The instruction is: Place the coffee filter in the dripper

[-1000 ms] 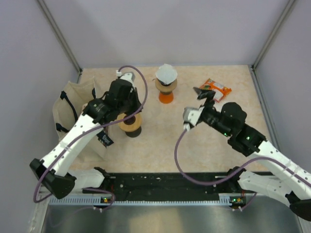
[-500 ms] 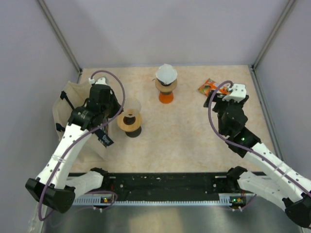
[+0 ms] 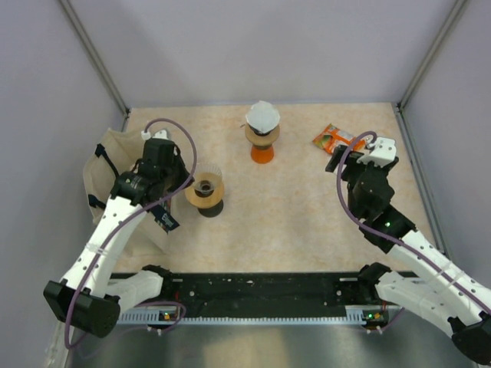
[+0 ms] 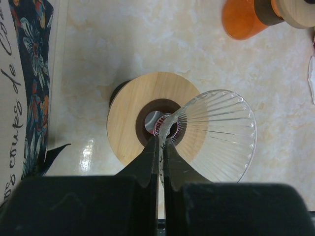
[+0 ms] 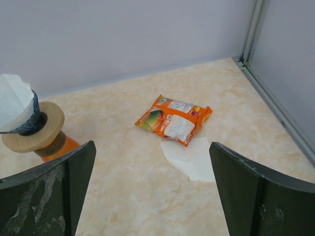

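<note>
A clear ribbed glass dripper [image 4: 221,132] sits tilted on a round wooden stand [image 4: 128,113], shown from above in the top view [image 3: 205,186]. My left gripper [image 4: 161,142] is shut on the dripper's thin edge near the stand's centre hole; it also shows in the top view [image 3: 186,184]. A flat white coffee filter [image 5: 194,157] lies on the table beside an orange snack bag [image 5: 174,119]. My right gripper [image 5: 151,147] is open wide and empty, hovering just short of the filter. In the top view my right gripper [image 3: 345,157] hides the filter.
A second wooden dripper stand on an orange base [image 3: 262,149] holds a white filter [image 3: 261,117] at the back centre; it also shows in the right wrist view [image 5: 37,128]. A printed tote bag [image 3: 115,169] lies at the left. The orange snack bag [image 3: 334,138] lies by the back right wall.
My right arm swung from the table's middle to the back right, over the snack bag and filter. My left arm drew back to the left, still at the dripper.
</note>
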`<state>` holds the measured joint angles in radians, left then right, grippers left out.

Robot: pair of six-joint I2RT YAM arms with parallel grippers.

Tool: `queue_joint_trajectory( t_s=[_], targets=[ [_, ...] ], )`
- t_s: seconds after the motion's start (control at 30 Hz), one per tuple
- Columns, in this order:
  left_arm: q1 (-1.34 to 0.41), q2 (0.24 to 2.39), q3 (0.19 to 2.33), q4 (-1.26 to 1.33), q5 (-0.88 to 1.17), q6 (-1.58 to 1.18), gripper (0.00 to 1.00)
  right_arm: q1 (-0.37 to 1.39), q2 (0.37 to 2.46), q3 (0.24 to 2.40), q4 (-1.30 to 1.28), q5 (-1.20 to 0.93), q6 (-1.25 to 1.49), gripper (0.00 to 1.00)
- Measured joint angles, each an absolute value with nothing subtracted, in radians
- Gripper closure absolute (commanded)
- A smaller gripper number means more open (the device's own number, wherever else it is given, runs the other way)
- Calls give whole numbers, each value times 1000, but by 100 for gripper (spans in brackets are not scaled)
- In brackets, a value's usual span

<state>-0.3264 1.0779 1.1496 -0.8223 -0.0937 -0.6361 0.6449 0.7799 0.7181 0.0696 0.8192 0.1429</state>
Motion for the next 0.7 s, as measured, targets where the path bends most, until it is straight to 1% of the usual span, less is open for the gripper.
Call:
queue_joint_trajectory(
  t_s=[0.7],
  targets=[
    [-277,1056,1073,-764,-75,-645,100,645,766,718,59,844,131,1]
  ],
)
